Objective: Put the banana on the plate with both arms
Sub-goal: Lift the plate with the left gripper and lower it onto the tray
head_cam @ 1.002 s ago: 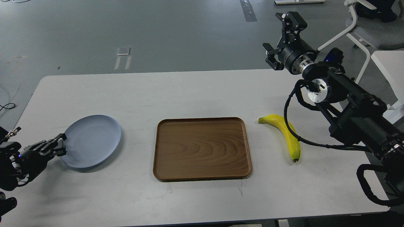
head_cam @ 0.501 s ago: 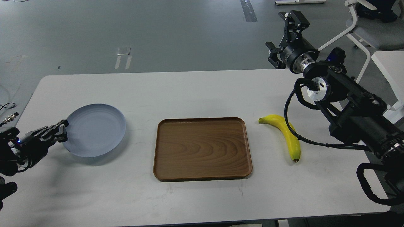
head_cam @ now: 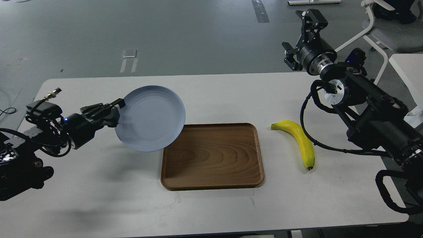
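The left end effector [head_cam: 114,112] grips the plate [head_cam: 150,118] by its rim, holding it above the worktop [head_cam: 214,96] beside the tray [head_cam: 212,155]. The banana [head_cam: 299,142] lies right of the tray. The right end effector [head_cam: 302,36] hangs spread, empty.

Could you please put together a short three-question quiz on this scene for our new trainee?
1. True or false: the banana lies on the plate.
2. What holds the plate? A) left gripper B) right gripper C) nothing
3. Fill in: the banana lies on the table, to the right of the wooden ____.

Key: 1. False; it lies on the table. 2. A, by the plate's left rim. 3. tray.
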You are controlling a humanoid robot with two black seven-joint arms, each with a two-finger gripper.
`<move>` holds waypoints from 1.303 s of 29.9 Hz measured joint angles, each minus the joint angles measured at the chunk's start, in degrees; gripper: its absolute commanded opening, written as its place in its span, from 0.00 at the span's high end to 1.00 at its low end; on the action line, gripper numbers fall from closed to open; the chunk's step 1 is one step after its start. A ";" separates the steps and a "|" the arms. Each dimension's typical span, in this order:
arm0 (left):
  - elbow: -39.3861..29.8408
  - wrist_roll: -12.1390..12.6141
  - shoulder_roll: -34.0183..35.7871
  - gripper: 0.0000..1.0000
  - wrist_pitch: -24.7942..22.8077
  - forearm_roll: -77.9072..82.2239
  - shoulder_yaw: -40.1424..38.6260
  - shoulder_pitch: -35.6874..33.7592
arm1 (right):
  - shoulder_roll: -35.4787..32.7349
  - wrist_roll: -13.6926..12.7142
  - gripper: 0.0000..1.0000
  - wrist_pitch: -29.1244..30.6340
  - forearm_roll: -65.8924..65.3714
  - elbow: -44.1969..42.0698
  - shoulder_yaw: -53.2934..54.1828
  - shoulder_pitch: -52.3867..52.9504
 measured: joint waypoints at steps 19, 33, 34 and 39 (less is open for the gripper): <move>12.32 4.29 -21.56 1.00 -1.49 2.89 10.86 -2.56 | -1.86 -0.01 0.00 0.20 0.23 0.16 0.11 -0.37; 13.70 3.64 -21.76 0.08 -1.20 2.48 12.10 -1.96 | -1.84 0.17 0.00 0.04 0.24 0.09 0.18 -0.69; 13.66 3.66 -21.76 0.03 -1.16 2.22 12.03 -1.95 | -1.84 0.19 0.00 0.03 0.24 0.10 0.18 -0.74; 13.43 3.60 -21.81 0.02 -0.26 -0.90 10.54 -2.09 | -2.16 0.32 0.00 0.05 0.24 0.35 0.23 -0.89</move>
